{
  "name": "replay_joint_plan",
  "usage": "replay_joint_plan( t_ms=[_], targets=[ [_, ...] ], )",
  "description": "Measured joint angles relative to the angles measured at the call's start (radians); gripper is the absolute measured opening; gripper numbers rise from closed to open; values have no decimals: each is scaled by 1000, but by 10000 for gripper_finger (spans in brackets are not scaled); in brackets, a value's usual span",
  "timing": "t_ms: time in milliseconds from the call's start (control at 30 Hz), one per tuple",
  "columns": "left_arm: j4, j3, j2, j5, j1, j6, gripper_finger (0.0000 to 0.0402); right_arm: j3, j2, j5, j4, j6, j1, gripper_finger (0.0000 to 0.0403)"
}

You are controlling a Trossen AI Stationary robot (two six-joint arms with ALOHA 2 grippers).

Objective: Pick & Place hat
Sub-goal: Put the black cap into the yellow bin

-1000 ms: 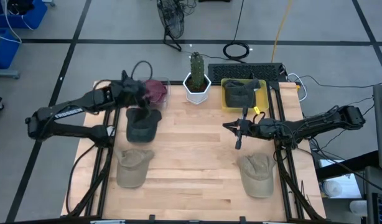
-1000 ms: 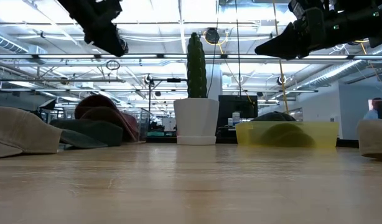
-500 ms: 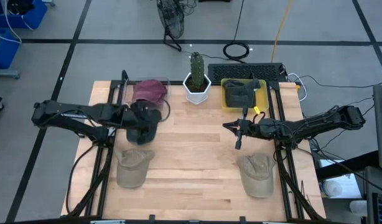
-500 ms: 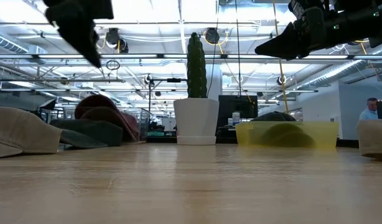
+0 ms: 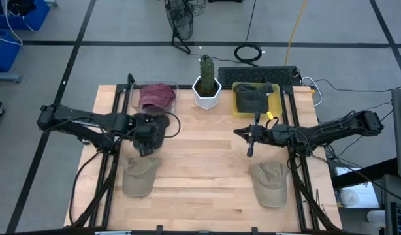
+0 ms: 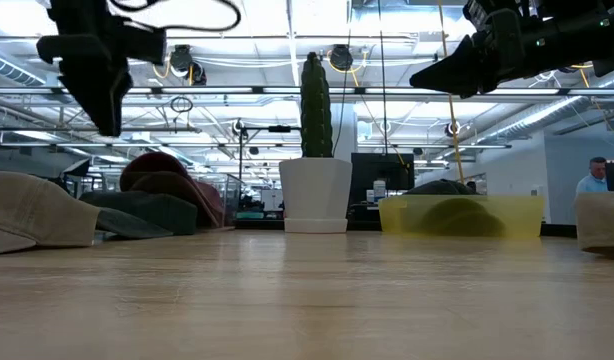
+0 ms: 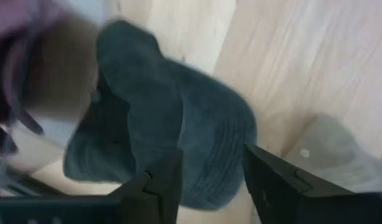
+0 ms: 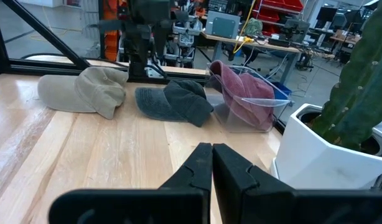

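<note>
Dark grey-green hat lies flat on the wooden table, on its left half, just in front of the clear bin that holds a maroon hat. Left gripper hangs above the near edge of this dark hat; in the left wrist view its two fingers stand apart with the hat's fabric showing through the gap below them, and nothing is clamped between them. In the low view the same gripper sits well clear of the tabletop, above the hats on that side. Tan hat rests nearer the front edge, just in front of the dark one; whether the two touch cannot be told from above. A second tan hat lies at the front right. Right gripper is held over the table's middle-right, its fingers pressed together and empty, as the right wrist view shows. Behind it, at the back edge, a yellow bin contains another dark hat. A cactus in a white pot stands between the two bins.
</note>
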Motion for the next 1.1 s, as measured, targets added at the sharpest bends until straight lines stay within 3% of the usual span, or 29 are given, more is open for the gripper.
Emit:
replay_joint_plan(
  t_ms=[200, 367, 767, 1100],
  targets=[
    [-1, -61, 20, 12, 45, 42, 227, 0, 0, 0, -1, 0, 0, 4],
    [-1, -119, 17, -15, 94, 90, 251, 0, 0, 0, 0, 0, 0, 4],
    [10, -129, 21, -32, 232, 80, 227, 0, 0, -1, 0, 0, 0, 4],
    [92, -129, 57, 37, 315, -5, 229, 0, 0, -1, 0, -2, 0, 4]
  ],
)
